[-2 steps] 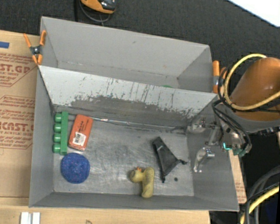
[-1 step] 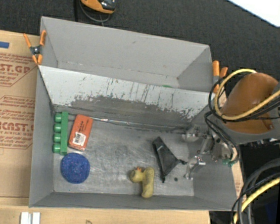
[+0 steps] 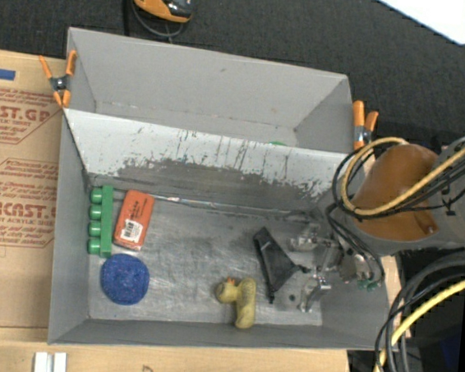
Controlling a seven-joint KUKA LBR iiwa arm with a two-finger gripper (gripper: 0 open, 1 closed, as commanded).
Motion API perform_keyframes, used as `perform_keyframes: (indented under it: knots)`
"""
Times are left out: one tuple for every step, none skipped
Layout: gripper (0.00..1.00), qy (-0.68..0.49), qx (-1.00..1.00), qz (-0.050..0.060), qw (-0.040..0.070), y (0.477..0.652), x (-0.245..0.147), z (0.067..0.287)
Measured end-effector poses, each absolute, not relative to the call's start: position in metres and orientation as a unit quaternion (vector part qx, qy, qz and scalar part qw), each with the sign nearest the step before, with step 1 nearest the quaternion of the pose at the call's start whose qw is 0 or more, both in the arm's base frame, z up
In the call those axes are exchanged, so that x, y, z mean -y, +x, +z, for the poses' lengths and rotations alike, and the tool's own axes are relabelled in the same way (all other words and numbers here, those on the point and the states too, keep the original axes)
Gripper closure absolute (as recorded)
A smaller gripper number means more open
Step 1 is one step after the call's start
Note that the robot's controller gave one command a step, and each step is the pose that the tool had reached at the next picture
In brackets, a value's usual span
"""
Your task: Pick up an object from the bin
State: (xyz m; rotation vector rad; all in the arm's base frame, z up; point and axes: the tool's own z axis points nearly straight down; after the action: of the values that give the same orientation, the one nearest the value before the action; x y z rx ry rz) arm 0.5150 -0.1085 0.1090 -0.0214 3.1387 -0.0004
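Gripper (image 3: 315, 282) low, right end of bin (image 3: 211, 80) — beside black wedge (image 3: 273, 260)

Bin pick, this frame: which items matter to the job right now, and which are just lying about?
In play: tool; black angular piece, nearest to it, at the bin's right; grey bin.

Lying about: yellow duck toy, front middle; blue round pad; orange box; green studded block, all at the left.

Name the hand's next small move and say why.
Probably shift the hand slightly toward the view's left, over the black angular plastic piece. That piece lies right beside the hand, nearest of all, while the yellow rubber duck lies further off.
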Motion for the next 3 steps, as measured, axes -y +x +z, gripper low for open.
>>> perform_keyframes:
  knots:
    - [0.0, -0.017, -1.0, 0.001, -0.001, 0.515, 0.108, 0.087]
    - [0.0, 0.135, -0.991, 0.001, 0.0, 0.518, 0.107, 0.081]
    - [0.0, 0.118, -0.993, -0.001, 0.0, 0.507, 0.069, 0.077]
